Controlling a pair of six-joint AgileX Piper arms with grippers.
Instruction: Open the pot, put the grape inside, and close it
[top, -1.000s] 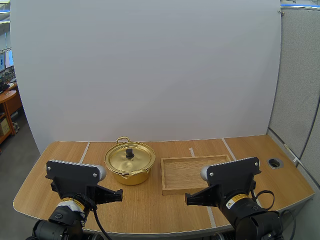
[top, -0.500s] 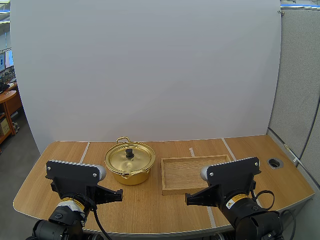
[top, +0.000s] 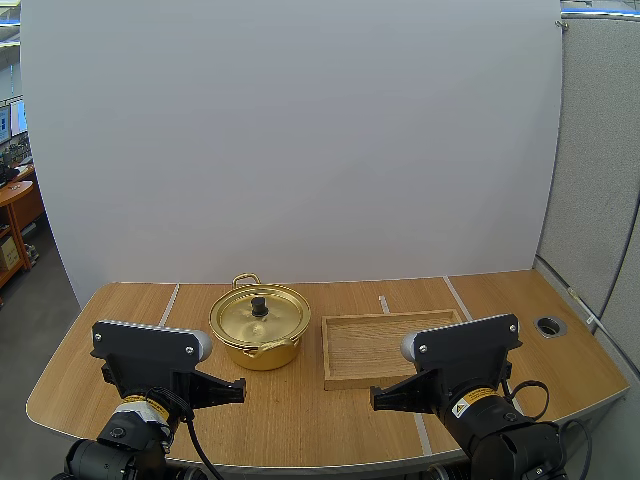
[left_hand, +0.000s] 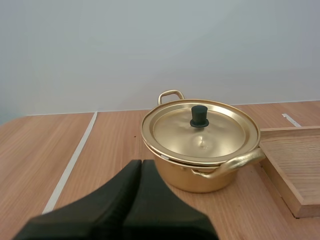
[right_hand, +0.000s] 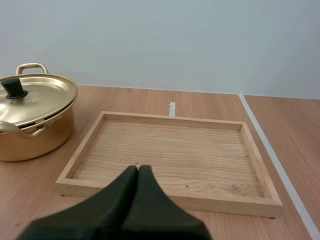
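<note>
- Pot (top: 258, 330): gold metal, stands on the wood worktop (top: 300, 415), left of centre in the high view, out in front of the L arm.
- Lid (top: 259, 318): sits on the pot, black knob (top: 259, 303) upright in its middle.
- Pot handles: two loops, one on the far side (left_hand: 171, 95), one on the near side (left_hand: 235, 162), angled twd the tray.
- Tray (top: 385, 345): shallow wooden rectangle, flat on the worktop just right of the pot, w/ a thin gap between them, not touching.
- Left gripper (left_hand: 141, 162): fingers pressed together into one dark wedge, nothing btwn them. Points at the pot from the near side, well short of it, above bare worktop.
- Right gripper (right_hand: 138, 168): fingers also closed flat against each other, holding nothing. Points at the tray, tips near its front rim; can't tell if they overlap it.
- Both arms sit at the near edge of the worktop, L in line w/ the pot, R in line w/ the tray.
- White tape strips on the worktop: one left of the pot (top: 168, 292), one right of the tray (top: 457, 297), plus a short mark (top: 382, 303) behind the tray.
</note>
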